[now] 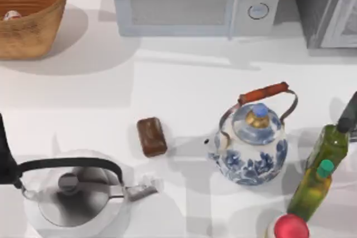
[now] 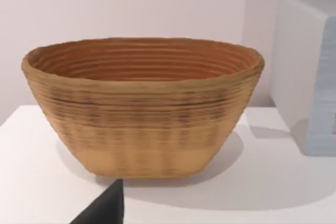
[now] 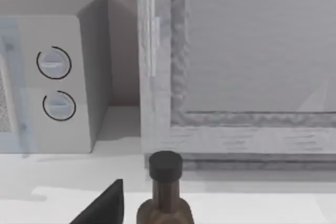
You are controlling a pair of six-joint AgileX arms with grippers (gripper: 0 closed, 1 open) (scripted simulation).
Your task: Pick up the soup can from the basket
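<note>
Soup can (image 1: 12, 15) in basket (image 1: 33, 32), top-left; long axis unclear. Both arms' finger opening: cannot tell.

The basket (image 1: 28, 20) stands at the table's (image 1: 167, 82) far left corner with the soup can (image 1: 11, 15) inside it, and the microwave (image 1: 195, 1) sits to its right along the back edge. Near the middle lies a block (image 1: 152, 136), with 1 kettle (image 1: 72, 193) to its front left and another kettle (image 1: 254, 143) to its right. 2 bottles (image 1: 321, 171) stand at the right edge, just beside that kettle.
</note>
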